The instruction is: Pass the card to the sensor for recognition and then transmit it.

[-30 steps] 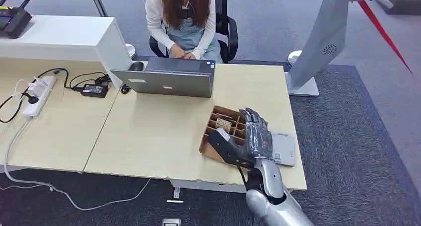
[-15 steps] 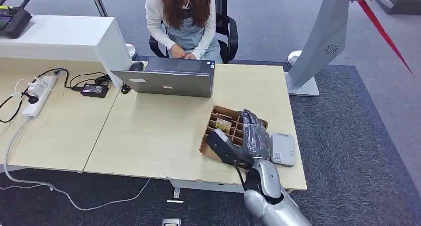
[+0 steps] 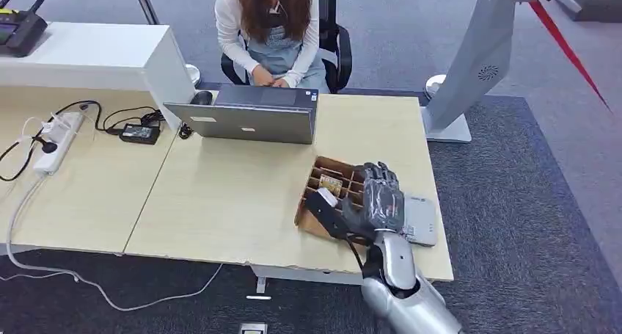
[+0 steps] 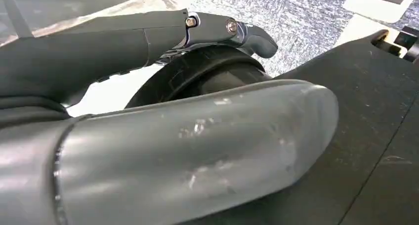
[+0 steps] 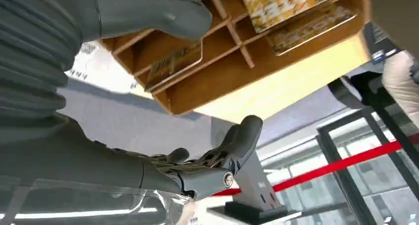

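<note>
A brown cardboard box [image 3: 304, 211] with dividers stands near the front right corner of the table [image 3: 227, 194]. It holds printed cards [image 3: 330, 183]. My right hand [image 3: 375, 202] hovers over the box's right side, fingers spread and thumb out to the left, holding nothing. A flat grey-white sensor [image 3: 421, 221] lies just right of the box, its left part hidden by the hand. The right wrist view shows that hand [image 5: 99, 151] apart from the box [image 5: 232, 76] and its yellow-printed cards [image 5: 281, 2]. My left hand [image 4: 173, 136] hangs with fingers extended and nothing in it.
A person [image 3: 271, 26] sits behind an open laptop [image 3: 249, 118] at the table's far side. A power strip [image 3: 57, 142] and cables lie on the left desk. A grey gate pillar [image 3: 477, 62] stands beyond the table's right edge, near the far corner.
My right hand swung slightly left, uncovering the sensor, then came back right and a little farther toward the sensor, covering the sensor's left part again. The cards and box stayed put.
</note>
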